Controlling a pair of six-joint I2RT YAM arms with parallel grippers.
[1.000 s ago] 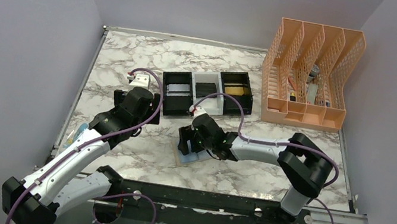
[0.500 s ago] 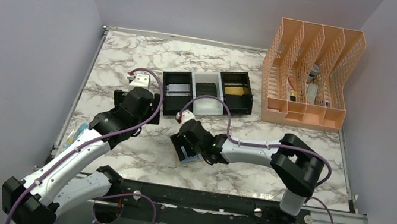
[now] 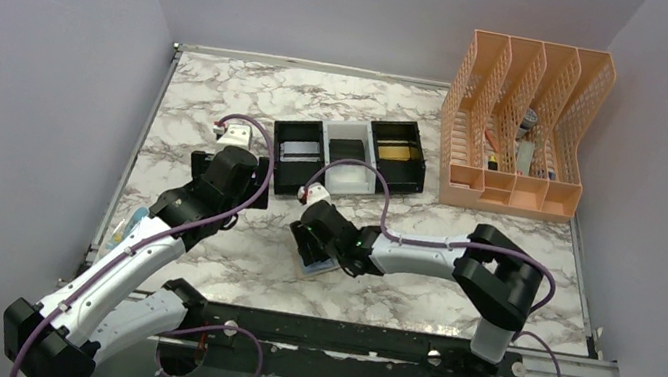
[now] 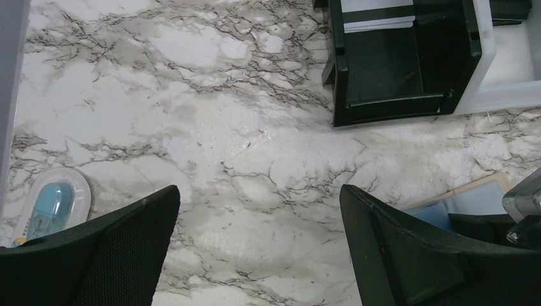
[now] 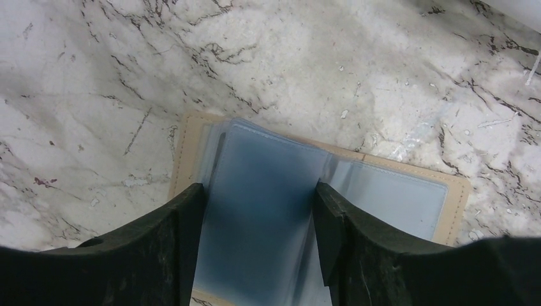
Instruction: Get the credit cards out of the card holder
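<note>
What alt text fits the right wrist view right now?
The right claw straddles a bluish clear pocket of the open tan card holder, which lies flat on the marble table. Whether the claw pinches that pocket cannot be told.

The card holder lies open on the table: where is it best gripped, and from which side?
Probably the bluish pocket leaf, from above, pinched across its two long edges. The card holder lies open and flat on the marble table, so its tan cover offers no free edge; that leaf seems slightly raised, between the fingers of the right end effector.
</note>
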